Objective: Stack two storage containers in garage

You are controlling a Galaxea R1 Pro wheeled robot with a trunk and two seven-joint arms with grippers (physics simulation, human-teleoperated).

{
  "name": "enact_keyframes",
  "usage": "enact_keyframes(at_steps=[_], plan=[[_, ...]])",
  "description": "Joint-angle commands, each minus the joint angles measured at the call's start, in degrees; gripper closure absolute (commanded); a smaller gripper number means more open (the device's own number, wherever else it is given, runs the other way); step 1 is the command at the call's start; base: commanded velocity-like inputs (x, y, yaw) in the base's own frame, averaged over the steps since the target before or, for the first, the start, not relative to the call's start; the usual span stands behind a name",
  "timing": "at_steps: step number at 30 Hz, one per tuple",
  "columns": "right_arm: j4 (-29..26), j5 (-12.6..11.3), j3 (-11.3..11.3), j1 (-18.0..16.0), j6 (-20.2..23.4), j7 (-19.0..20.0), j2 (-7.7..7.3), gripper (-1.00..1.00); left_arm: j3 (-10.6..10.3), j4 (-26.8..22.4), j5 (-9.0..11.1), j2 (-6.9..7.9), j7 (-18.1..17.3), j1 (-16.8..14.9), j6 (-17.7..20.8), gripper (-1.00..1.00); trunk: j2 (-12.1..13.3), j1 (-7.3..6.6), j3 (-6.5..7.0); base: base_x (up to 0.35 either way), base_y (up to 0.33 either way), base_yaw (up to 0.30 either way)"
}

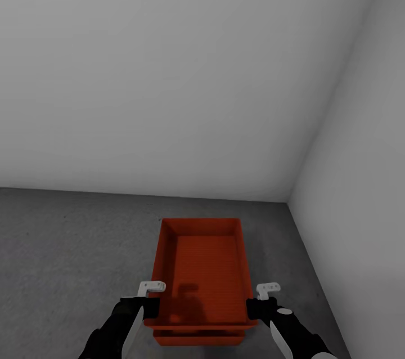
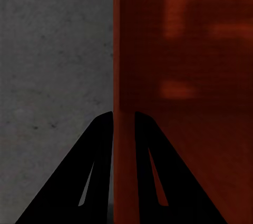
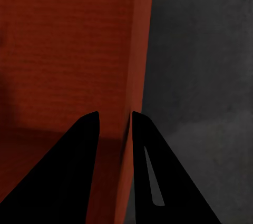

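Both claws clamp the upper container (image 1: 202,269): left claw (image 1: 147,305) on its left wall, right claw (image 1: 260,307) on its right wall, over the lower container (image 1: 198,337) on grey floor (image 1: 67,257), garage corner.

Upper container (image 1: 202,269): red-orange rectangular bin, open top, thin straight walls, finely ribbed flat bottom; level, long axis running away from the robot.
Lower container (image 1: 198,338): same red-orange; just its near rim and wall show under the upper bin.
Floor (image 1: 67,246): dark grey mottled concrete.
Garage: pale grey walls (image 1: 169,66) meet in a corner right of the bins.
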Motion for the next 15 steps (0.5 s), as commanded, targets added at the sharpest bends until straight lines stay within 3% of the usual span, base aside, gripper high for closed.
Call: enact_keyframes(at_steps=[1,15], plan=[[0.1,-0.43,1.55,0.05,0.37,0.16,1.62,1.0,-0.2,-0.14,0.98,-0.6,0.12,-0.04,-4.26,1.0,-0.02,-0.01,-0.05,0.0,0.0,0.0],[0.1,-0.43,1.55,0.05,0.37,0.16,1.62,1.0,-0.2,-0.14,0.98,-0.6,0.12,-0.04,-4.24,1.0,-0.02,-0.01,-0.96,0.0,0.0,0.0]])
